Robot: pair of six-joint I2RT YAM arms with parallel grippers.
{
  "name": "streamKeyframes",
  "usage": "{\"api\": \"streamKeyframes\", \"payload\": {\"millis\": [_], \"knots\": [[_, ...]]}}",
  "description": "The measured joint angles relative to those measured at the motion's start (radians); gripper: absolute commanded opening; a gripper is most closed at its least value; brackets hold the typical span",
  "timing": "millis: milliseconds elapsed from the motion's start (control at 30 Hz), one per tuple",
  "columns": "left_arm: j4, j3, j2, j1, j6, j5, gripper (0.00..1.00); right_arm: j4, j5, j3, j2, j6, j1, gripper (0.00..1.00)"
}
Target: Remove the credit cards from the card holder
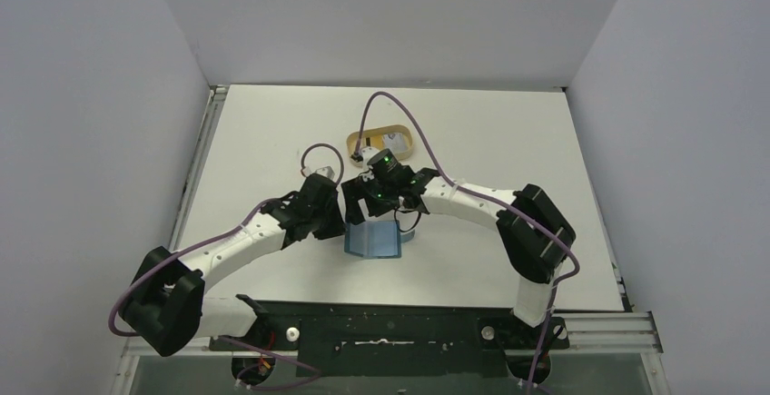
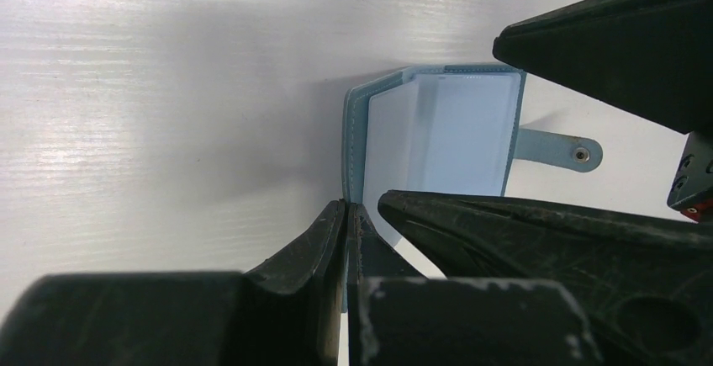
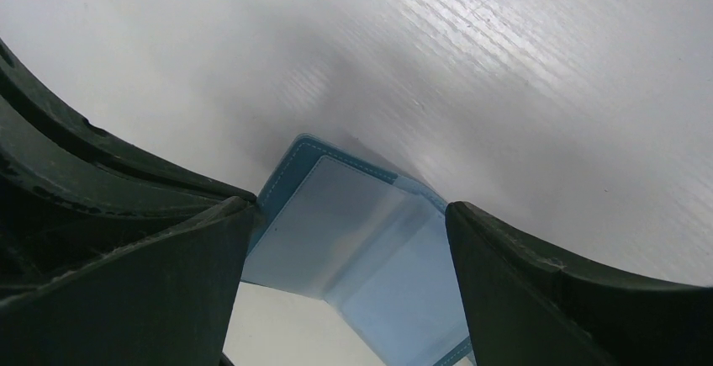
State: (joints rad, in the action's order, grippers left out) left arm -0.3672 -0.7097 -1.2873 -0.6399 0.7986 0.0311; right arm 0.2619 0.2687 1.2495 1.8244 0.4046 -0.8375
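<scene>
near the middle of the white table (image 1: 272, 141), between the two wrists: card holder (image 1: 372, 241), teal, opened like a book, lighter blue pockets exposed. in the left wrist view, one cover stands nearly upright and shows edge-on, with pale stitching along its rim; the other flap lies back behind the pockets. snap tab (image 2: 559, 149) pokes out flat from that far flap, on the side toward the right arm, with a small metal stud at its end.

inside the clear pockets, behind the pale plastic sleeves: how many credit cards, if any, cannot tell.

left gripper (image 2: 346, 208): fingers pressed fully together, tips meeting right partway along the side edge of the upright cover. pinches that thin teal edge, as far as the left wrist view shows.

right gripper (image 3: 349, 206): spread wide, one dark finger on either side of the opened holder, straddling the pockets from above. hovers close over them; touching or just apart, cannot tell. from the left wrist camera, the same fingers (image 2: 622, 38) frame the holder above and below.

farther up the table, beyond both wrists: tan oval tray (image 1: 404, 132), well apart from the holder, partly hidden behind the right wrist and its purple cable. contents too small to make out.
</scene>
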Motion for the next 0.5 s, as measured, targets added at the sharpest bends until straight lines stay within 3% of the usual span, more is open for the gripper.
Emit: {"api": "streamKeyframes", "payload": {"millis": [500], "knots": [[-0.019,0.0,-0.001,0.0,0.0,0.014,0.0,-0.03,-0.027,-0.032,0.035,0.0,-0.013,0.88]]}}
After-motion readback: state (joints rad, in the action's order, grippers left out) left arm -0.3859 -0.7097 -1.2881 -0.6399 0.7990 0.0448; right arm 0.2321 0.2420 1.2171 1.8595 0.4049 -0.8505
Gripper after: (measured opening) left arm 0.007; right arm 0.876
